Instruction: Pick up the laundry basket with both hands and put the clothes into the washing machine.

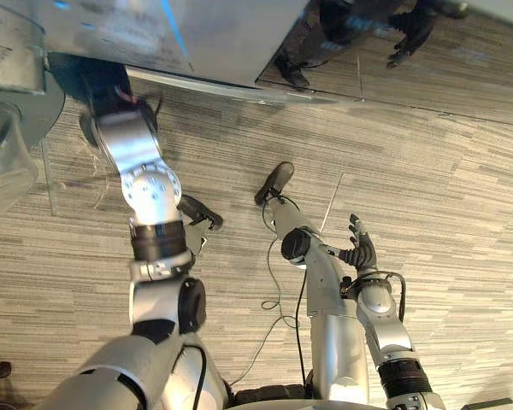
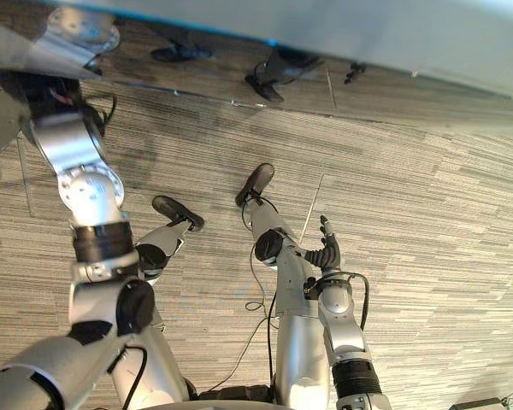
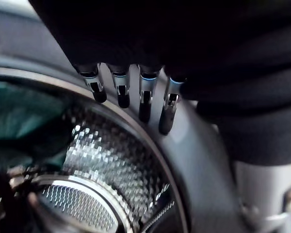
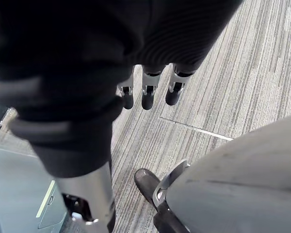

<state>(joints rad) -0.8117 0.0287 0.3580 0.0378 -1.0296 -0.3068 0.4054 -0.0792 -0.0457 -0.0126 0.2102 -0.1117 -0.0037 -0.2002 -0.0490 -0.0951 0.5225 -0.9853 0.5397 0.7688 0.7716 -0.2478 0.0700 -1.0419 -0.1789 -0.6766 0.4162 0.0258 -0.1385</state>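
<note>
Left robot hand point(image 3: 144, 94) hangs straight-fingered beside the drum rim point(image 3: 184, 160).

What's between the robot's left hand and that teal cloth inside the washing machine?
In the left wrist view, the left hand hangs open over the grey door ring; between it and the teal cloth lies only the drum's shiny perforated wall.

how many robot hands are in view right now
2. The left robot hand is at the washing machine opening, fingers straight, holding nothing. The right robot hand hangs open above the floor, also empty.
</note>
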